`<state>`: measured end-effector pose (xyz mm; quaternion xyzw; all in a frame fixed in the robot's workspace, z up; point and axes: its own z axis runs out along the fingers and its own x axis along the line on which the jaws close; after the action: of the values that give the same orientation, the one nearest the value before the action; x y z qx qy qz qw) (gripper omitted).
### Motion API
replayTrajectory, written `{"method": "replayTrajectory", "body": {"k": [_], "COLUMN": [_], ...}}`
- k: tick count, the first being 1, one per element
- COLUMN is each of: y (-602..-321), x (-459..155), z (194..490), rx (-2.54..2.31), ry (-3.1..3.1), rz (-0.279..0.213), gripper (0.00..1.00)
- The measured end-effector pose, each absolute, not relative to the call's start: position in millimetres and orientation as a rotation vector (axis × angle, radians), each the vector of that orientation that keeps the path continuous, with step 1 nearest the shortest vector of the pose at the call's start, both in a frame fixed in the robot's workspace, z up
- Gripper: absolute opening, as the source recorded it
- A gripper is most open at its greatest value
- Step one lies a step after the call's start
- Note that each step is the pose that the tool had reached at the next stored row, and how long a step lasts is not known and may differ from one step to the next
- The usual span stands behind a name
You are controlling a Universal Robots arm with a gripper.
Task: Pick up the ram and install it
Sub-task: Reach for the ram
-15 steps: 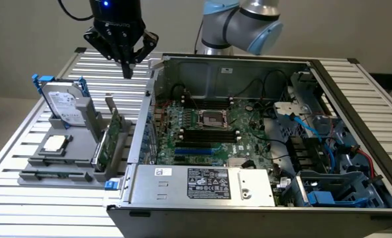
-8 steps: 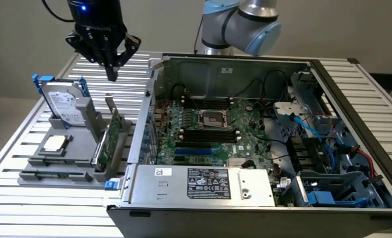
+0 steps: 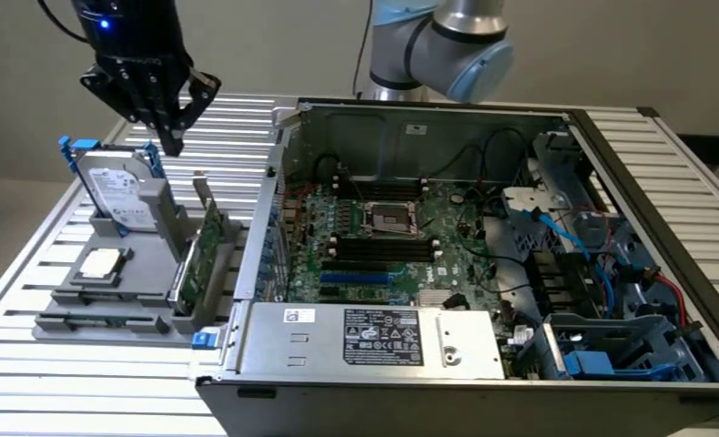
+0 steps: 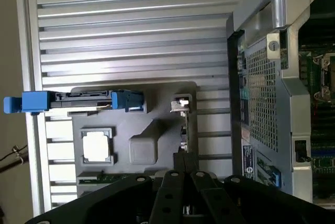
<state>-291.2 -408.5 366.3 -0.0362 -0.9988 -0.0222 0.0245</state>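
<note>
The gripper [image 3: 170, 138] hangs above the far end of a gray holder tray [image 3: 78, 296] with its two dark fingers pressed together and nothing between them. In the exterior view its tips point down just above the upright hard drive [image 3: 119, 191] with blue side rails, a little towards the exterior view's right of the drive's top edge. In the wrist view the gripper [image 4: 181, 164] shows its fingers converging over the tray [image 4: 141, 109], close to the metal bracket of the green expansion card [image 3: 198, 259] that stands on edge in the tray. The ram [image 3: 98, 319] sits on edge in the slot at the near end of the tray, just in front of the square processor [image 3: 101, 264], well apart from the gripper; in the wrist view the ram [image 4: 102, 178] appears as a thin dark green strip beside the processor [image 4: 97, 145]. The tray rests on a slatted aluminium table [image 3: 44, 373], just beside an open computer case [image 3: 457, 123] whose motherboard [image 3: 457, 264] lies exposed.
</note>
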Motion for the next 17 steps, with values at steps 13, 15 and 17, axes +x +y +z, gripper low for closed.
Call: {"method": "replayTrajectory", "body": {"k": [13, 15, 17], "y": [-440.7, -446.6, -451.8], "x": [-323.1, -324.8, -326.7], "z": [364.2, 364.2, 364.2], "rx": [-0.111, -0.110, -0.110], "ry": [-3.090, -3.090, -3.090], "rz": [-0.069, -0.069, -0.069], "gripper": [0.11, 0.11, 0.11]}}
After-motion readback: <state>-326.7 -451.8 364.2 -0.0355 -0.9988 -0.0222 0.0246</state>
